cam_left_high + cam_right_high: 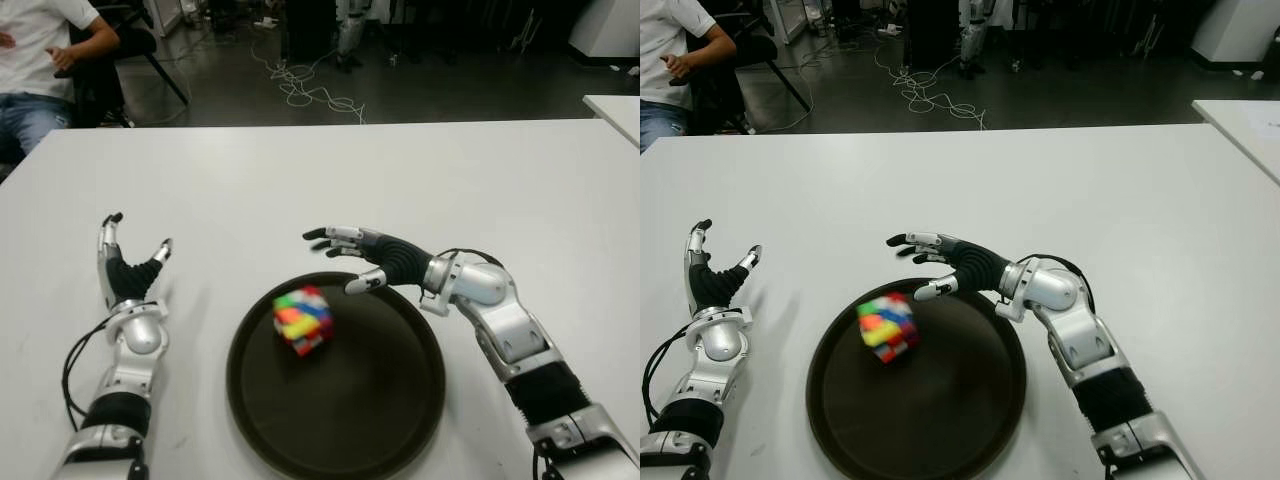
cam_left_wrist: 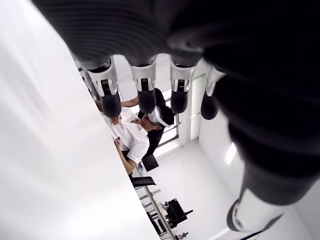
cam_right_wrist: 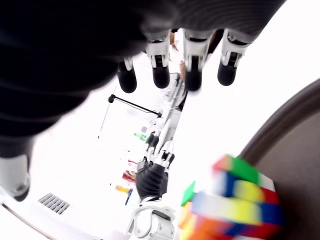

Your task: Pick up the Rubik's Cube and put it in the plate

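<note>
I read the Rubik's Cube [image 1: 302, 319] as light, rigid and hard-edged, with slick plastic faces. If I had to take it again, I would pinch two opposite flat faces, thumb on one and fingers on the other, never on corners, since it could twist out. It shows tilted on a corner and blurred, inside the dark round plate [image 1: 400, 400], toward the rim that faces away from the robot, so I judge it is dropping or tumbling and not settled. My right hand [image 1: 365, 255] is over that same rim of the plate, fingers [image 3: 160, 70] spread straight and thumb apart, holding nothing; the cube is below and just beside the fingertips, not touching them. My left hand [image 1: 128, 270] is just above the white table [image 1: 300, 170], off the plate's left side, fingers open and empty.
</note>
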You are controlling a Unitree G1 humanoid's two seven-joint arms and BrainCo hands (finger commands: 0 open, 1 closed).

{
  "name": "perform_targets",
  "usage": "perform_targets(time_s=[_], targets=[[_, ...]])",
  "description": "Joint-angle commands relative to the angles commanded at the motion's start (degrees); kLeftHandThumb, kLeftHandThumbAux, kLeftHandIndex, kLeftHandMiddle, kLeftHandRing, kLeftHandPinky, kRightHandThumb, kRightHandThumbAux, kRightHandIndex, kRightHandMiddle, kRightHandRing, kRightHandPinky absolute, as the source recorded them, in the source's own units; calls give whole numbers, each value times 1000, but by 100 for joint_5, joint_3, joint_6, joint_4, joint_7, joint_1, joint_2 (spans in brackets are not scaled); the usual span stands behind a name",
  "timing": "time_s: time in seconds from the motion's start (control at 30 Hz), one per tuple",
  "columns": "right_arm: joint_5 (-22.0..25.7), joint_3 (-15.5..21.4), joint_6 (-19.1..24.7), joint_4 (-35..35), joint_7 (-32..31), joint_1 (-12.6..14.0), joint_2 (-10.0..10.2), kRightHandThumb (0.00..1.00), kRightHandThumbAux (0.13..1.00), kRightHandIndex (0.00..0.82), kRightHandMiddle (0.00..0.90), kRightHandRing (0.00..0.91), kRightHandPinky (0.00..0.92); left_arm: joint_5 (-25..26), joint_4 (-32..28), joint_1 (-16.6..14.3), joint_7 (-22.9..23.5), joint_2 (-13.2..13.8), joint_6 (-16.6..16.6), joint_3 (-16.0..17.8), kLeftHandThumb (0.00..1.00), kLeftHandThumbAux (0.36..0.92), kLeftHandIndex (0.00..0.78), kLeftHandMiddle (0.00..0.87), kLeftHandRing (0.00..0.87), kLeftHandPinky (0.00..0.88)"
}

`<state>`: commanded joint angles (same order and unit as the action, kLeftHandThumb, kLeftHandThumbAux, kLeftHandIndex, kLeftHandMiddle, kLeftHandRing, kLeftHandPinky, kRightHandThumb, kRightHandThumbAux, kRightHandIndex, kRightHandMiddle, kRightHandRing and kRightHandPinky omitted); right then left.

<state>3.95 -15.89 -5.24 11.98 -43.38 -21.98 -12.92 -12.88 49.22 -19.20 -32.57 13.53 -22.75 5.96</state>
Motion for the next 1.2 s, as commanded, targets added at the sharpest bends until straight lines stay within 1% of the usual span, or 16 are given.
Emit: perform_targets(time_s=[0.23, 0.4, 0.5, 0.73, 0.8, 0.87, 0.93, 1.07, 1.13, 1.2], targets=[[104, 55, 88, -58, -96, 2, 16, 0, 475, 33, 31, 0, 0, 6, 38, -30, -3, 3, 28, 6, 0, 761, 6, 5, 0, 0], [35, 54, -58, -30, -24, 5, 32, 0, 457, 32, 27, 0, 0, 20, 11, -26, -34, -20, 33, 21, 0, 762, 13, 20, 14, 14], [-22, 43, -138, 14, -6, -19, 9, 0, 448, 32, 26, 0, 0, 39, 2, -24, -33, -31, 64, 34, 0, 765, 11, 20, 14, 15], [-25, 44, -71, 57, -8, -18, -2, 0, 441, 35, 32, 0, 0, 71, -10, -15, -17, -47, 32, 51, 0, 768, 8, 15, 9, 15], [-57, 54, -118, 76, 36, -8, -3, 0, 438, 39, 36, 0, 0, 75, -17, -7, -4, -47, 4, 48, 0, 761, 7, 14, 5, 10], [-80, 83, -158, 94, 60, -25, -32, 0, 435, 42, 40, 2, 1, 66, -21, -2, -5, -41, -11, 39, 0, 754, 6, 10, 2, 5], [-111, 125, -153, 46, 82, -49, -103, 0, 430, 44, 42, 3, 1, 52, -14, 0, -12, -31, -25, 29, 0, 748, 5, 6, 1, 2], [-84, 273, 135, -475, 43, 27, -392, 0, 411, 35, 32, 1, 0, 25, 11, -7, -28, -15, -54, 15, 0, 742, 4, 1, 0, 0], [-171, 218, 180, -409, 128, 26, -354, 0, 407, 30, 26, 0, 0, 13, 23, -11, -40, -12, -56, 9, 0, 742, 4, 0, 0, 0], [-218, 245, 157, -179, 154, -48, -400, 0, 405, 23, 17, 0, 0, 17, 33, -14, -27, -7, -50, 11, 0, 746, 6, 1, 0, 0]])
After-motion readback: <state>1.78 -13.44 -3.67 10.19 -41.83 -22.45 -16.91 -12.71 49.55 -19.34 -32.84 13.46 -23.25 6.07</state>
